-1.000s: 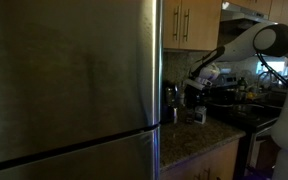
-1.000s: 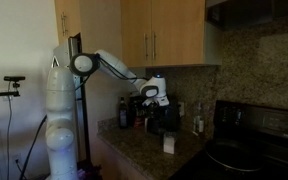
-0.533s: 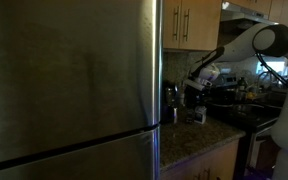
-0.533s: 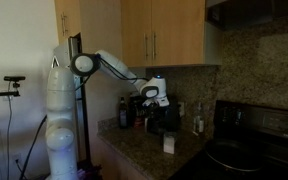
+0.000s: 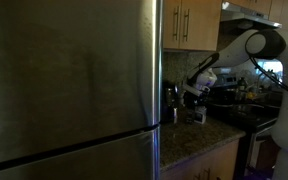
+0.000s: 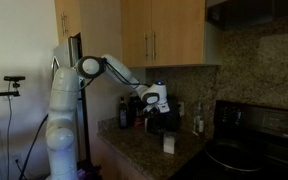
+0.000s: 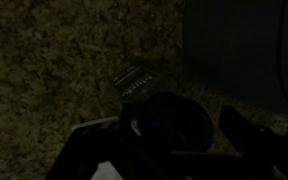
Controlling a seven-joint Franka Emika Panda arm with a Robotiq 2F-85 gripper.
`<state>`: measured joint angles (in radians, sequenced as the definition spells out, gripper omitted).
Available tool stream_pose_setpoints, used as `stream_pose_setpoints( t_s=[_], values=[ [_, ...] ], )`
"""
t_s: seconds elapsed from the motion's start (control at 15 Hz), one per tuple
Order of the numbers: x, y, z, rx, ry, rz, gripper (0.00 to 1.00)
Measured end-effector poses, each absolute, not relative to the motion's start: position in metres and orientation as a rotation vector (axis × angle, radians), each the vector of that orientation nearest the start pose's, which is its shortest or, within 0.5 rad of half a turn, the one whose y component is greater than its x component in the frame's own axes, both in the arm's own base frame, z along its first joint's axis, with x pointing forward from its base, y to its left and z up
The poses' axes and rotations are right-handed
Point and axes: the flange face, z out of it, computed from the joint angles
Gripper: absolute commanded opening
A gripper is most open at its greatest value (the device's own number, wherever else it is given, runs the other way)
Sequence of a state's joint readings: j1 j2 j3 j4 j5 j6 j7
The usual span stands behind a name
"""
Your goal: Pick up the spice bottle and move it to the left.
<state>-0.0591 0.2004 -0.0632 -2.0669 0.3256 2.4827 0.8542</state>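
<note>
Spice bottle (image 7: 154, 110) looks to be the dark round-topped thing w/ a pale label, standing on the speckled counter (image 7: 44, 60) right under the wrist cam, approx. centre frame. That ID is a judgement, since the wrist view is v. dark. The gripper (image 6: 156, 112) hangs low over the counter, just above the bottle. The fingers are spread, though they read only as black shapes at the bottom of the wrist view. For the step in hand, centre the bottle btwn the fingers and come straight down. Close on the body, not the cap, then lift only enough to clear the counter before you slide left. Watch the neighbours: a tall dark bottle (image 6: 123, 112) stands near on one side and a small white item (image 6: 169, 143) sits near the counter edge, so keep the carry short and level. Hidden or unclear: the fridge (image 5: 74, 80) blocks more than half of an exterior view, and the bottle is hard to make out in both exterior views. Contact w/ the bottle can't be confirmed.
</note>
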Motion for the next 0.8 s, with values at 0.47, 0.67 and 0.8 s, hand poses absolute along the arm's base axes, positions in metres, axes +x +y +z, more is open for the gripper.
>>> stream_pose_setpoints(
  t_s=[0.47,0.67,0.8],
  values=[
    [0.597,-0.076,0.36,-2.35,1.628,-0.189,0.27],
    [0.596,-0.076,0.361,-2.391,1.602,-0.186,0.27],
    [0.585,-0.075,0.364,-2.49,1.525,-0.086,0.27]
  ],
)
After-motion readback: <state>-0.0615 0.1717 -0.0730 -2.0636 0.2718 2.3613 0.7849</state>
